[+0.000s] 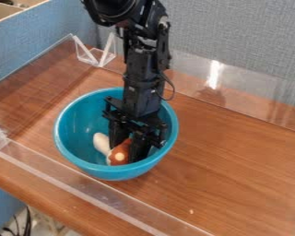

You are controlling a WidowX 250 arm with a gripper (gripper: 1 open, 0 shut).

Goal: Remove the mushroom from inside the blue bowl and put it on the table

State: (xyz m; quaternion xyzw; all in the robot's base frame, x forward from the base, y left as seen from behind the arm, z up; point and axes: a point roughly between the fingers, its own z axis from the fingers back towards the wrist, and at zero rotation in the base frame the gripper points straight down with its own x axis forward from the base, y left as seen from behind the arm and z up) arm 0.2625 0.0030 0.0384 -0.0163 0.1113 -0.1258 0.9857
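down inside the blue bowl, seen from the one camera view, the hand points steeply downward with its fingers about half closed around the mushroom, which lies on its side on the bowl floor, cream stem toward the left wall. whether the fingers truly pinch it i cannot tell. the rounded cap looks slick, so a lift could let it squirt free and roll back down. a finger might also catch the bowl wall and drag the bowl across the surface.
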